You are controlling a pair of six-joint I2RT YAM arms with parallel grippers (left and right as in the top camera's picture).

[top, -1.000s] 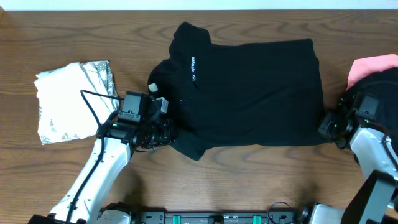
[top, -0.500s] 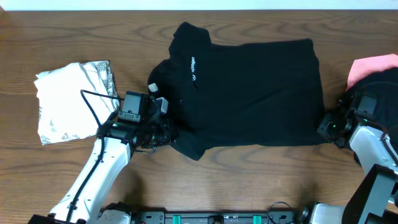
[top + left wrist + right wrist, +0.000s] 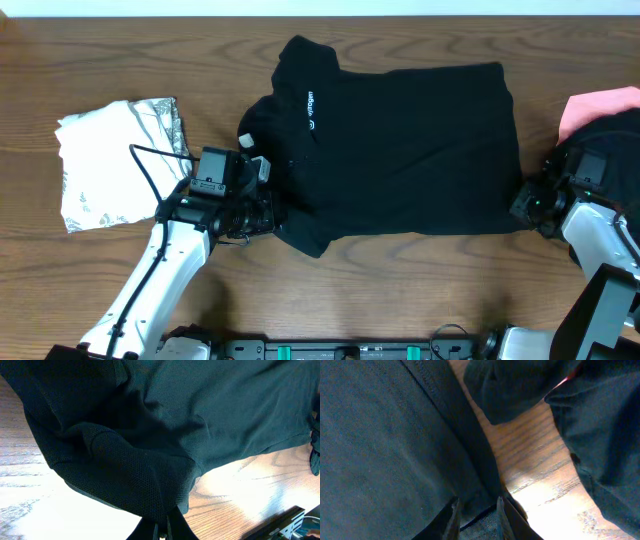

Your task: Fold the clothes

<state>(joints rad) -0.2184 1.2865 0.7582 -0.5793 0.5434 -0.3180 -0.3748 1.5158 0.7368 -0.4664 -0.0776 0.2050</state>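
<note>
A black short-sleeved shirt with a small white logo lies spread flat across the middle of the table. My left gripper is shut on its lower-left sleeve; in the left wrist view the dark fabric bunches into the closed fingertips. My right gripper sits at the shirt's lower-right corner. Its fingers stand a little apart, with the shirt's hem lying between them. A pink piece and another black garment lie at the far right. A white, grey-printed one lies folded at the left.
Bare wood runs along the front of the table, ahead of the shirt. The right arm's base stands close to the pile at the right edge. A cable from the left arm loops over the folded white garment.
Almost nothing has moved. The right gripper has stayed at the shirt's corner, and its fingers have parted a touch.
</note>
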